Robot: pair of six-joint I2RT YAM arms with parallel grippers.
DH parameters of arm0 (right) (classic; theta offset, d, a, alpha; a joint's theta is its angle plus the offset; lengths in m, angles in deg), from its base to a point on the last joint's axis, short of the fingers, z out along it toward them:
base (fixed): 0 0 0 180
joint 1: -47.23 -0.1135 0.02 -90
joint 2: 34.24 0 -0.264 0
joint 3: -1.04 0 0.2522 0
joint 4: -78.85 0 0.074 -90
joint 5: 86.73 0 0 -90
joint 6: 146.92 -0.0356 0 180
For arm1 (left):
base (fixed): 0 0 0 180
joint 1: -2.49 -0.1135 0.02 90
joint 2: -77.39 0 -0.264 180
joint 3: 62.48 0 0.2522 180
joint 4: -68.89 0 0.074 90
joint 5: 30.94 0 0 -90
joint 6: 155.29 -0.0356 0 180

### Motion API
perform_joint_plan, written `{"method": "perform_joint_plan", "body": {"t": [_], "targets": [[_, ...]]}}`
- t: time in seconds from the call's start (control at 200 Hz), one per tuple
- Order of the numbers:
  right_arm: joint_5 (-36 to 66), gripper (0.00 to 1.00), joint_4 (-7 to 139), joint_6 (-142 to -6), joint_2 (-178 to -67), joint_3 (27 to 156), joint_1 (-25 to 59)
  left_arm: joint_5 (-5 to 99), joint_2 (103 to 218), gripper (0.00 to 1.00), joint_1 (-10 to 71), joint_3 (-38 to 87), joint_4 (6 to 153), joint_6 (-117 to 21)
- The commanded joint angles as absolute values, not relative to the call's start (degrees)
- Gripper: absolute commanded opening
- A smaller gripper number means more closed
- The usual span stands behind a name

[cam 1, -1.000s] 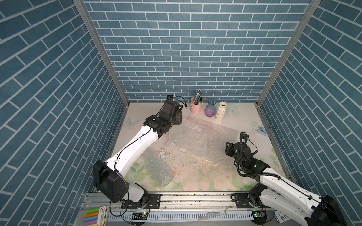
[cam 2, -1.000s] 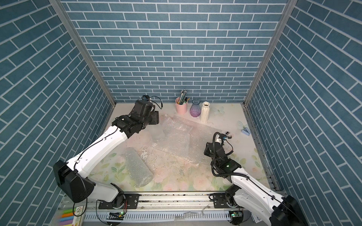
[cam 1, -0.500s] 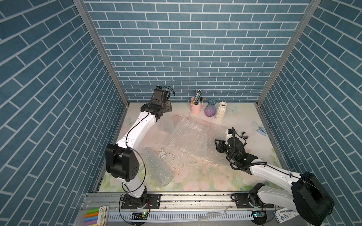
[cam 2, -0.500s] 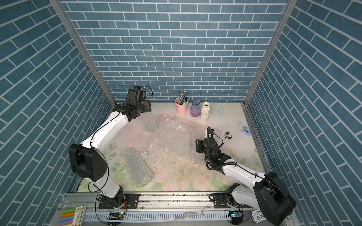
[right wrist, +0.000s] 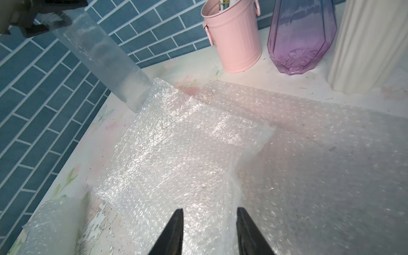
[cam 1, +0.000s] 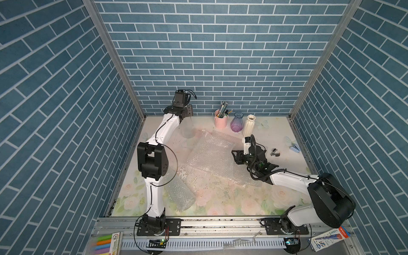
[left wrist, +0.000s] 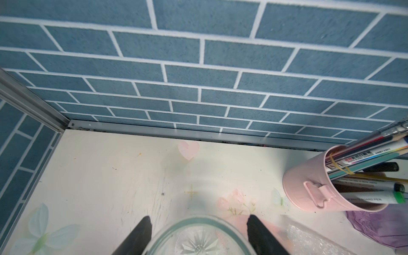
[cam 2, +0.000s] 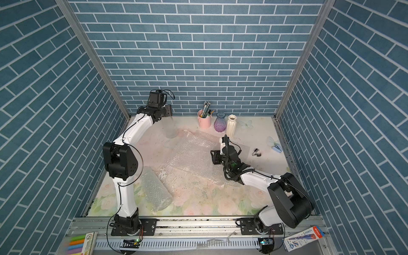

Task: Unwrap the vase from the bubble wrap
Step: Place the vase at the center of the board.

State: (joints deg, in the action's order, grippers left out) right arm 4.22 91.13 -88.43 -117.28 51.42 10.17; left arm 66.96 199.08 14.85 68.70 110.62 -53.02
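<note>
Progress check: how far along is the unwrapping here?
Done: the clear glass vase is out of its wrap, and flattened bubble wrap lies spread mid-table. In hand: the left hand grips the vase by its rim; the right hand is open above the sheet. Left: releasing the vase, and a rolled bubble wrap tube near the front, unopened.

a clear, ribbed glass vase (cam 1: 187,128) is seen unwrapped, held at its rim by the left gripper (left wrist: 198,217), its base just beside a corner of the flattened, crinkled bubble wrap (cam 1: 212,154) spread mid-desk (cam 1: 265,136). a rolled tube of wrap (cam 1: 180,192) is laid near the front.
</note>
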Motion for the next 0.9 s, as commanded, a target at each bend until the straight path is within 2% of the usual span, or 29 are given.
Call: {"method": "perform_joint_plan", "body": {"t": [0.0,0.345,0.59,0.895], "targets": [[6.32,0.41,94.07,-84.25,-118.72,53.27,10.32,66.52,200.51,0.63,14.53,72.86,105.22,-55.17],[7.49,0.42,95.64,-80.77,-120.11,55.17,10.74,67.06,207.32,0.63,14.22,79.7,102.89,-57.79],[7.84,0.43,97.09,-80.65,-120.46,55.31,11.19,67.59,207.98,0.64,14.18,79.03,102.9,-58.7],[7.45,0.46,95.9,-80.57,-118.01,54.18,11.8,67.57,206.83,0.83,14.17,78.41,104.01,-58.79]]}}
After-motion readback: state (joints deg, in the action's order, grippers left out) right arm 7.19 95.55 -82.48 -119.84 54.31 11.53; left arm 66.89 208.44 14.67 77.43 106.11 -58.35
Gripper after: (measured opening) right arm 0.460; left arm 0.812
